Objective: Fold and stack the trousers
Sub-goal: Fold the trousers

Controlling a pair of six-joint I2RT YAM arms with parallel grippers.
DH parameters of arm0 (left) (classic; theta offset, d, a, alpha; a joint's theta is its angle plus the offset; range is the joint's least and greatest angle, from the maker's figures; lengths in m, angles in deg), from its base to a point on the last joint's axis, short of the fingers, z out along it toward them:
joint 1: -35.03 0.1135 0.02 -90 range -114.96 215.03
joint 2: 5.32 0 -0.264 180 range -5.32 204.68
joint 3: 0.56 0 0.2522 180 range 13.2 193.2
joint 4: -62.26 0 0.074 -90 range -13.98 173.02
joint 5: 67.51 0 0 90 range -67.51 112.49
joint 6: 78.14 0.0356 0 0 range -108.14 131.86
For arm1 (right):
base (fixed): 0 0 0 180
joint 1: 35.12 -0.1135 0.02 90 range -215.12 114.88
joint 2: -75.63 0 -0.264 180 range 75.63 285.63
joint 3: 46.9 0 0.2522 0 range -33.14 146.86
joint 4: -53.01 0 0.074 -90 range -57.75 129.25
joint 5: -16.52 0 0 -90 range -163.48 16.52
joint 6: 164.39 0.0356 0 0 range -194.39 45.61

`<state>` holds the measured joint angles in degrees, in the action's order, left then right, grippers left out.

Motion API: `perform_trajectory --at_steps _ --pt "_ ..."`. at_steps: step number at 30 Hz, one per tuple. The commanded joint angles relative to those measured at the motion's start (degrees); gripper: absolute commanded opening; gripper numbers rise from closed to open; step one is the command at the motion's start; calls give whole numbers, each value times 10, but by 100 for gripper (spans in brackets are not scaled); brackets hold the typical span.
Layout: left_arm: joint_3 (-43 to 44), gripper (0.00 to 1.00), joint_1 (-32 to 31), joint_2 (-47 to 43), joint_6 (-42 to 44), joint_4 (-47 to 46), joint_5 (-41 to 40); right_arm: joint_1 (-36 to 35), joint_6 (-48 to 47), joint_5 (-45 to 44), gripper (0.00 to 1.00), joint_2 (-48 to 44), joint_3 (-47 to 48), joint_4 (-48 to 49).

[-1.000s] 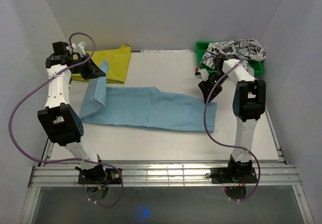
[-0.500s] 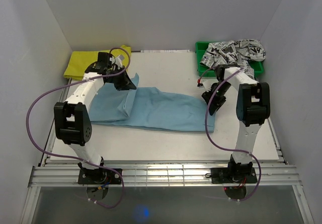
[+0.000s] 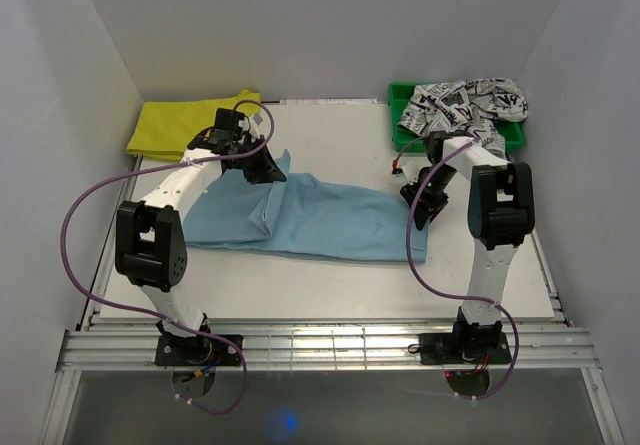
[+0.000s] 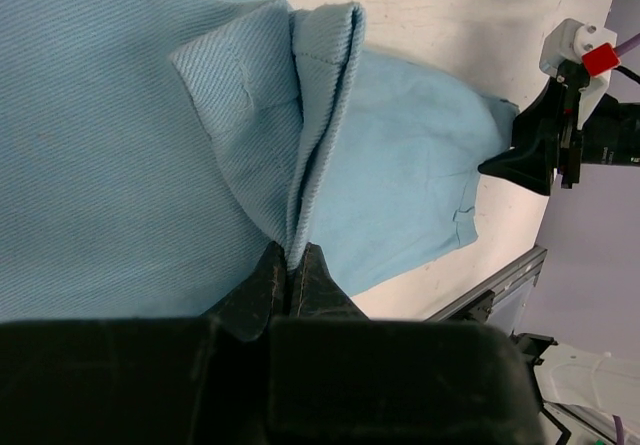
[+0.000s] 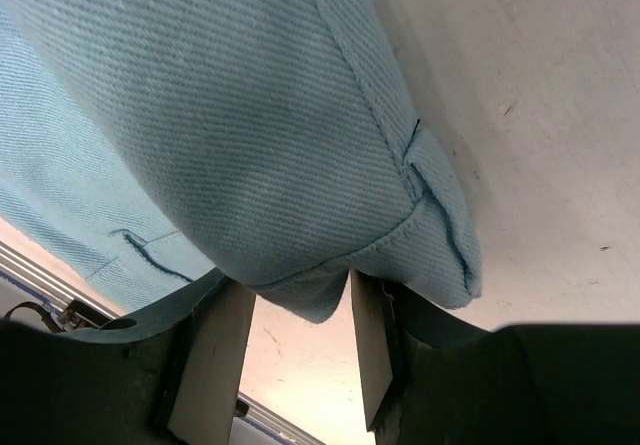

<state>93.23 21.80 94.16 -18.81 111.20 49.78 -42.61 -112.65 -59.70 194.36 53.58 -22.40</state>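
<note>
trousers (image 3: 330, 220): plain light blue, long way runs left to right, left end folded over | left pincer (image 4: 290, 265): pinching the fold | right pincer (image 5: 300, 297): around right corner, can't tell if gripping

No legible text, labels or numbers anywhere

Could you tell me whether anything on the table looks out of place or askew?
Only the printed garment at the far right: it is bunched and spills over the rim of the green bin. The light blue trousers are simply mid-fold.
</note>
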Motion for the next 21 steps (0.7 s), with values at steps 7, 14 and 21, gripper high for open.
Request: perform_trajectory --at_steps 7,14,21 --pt "-32 0 -37 -2 -52 -20 -34 -9 2 5 48 -3 -11 6" --pt "-23 50 -50 51 -55 -48 -28 -9 -1 7 50 -1 -1 -1" --pt "25 87 -48 29 -5 -43 -9 -8 -6 8 52 -7 35 -15"
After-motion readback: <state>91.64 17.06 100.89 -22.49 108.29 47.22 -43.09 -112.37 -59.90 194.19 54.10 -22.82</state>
